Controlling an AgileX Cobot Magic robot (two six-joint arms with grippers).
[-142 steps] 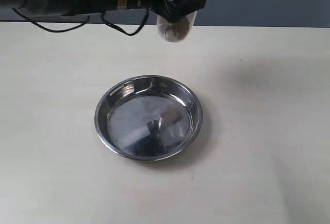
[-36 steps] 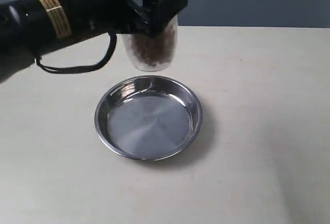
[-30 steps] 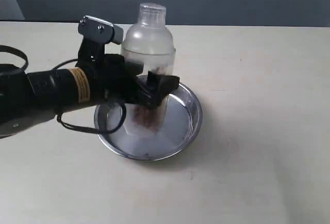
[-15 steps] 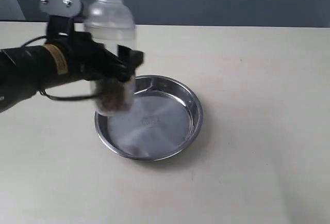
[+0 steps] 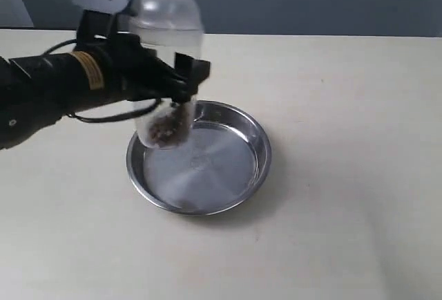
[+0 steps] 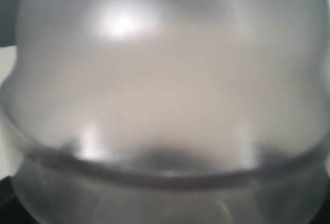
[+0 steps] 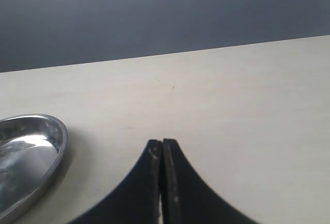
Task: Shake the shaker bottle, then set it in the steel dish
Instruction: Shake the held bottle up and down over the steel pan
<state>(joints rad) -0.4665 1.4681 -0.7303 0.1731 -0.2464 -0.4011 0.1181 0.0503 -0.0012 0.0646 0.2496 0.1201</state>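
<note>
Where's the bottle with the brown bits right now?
In the exterior view, the shaker bottle is on the left, held by the left gripper just above the left part of the steel dish.

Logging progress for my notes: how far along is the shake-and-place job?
Done: the left gripper has the bottle gripped and lifted, over the left side of the dish. In hand: the bottle is blurred, so probably shaking; granules sit at its bottom. Left: set it in the dish and release. The right gripper is shut, empty.

Open table [image 5: 359, 175] right of steel dish [image 5: 266, 155]
</note>
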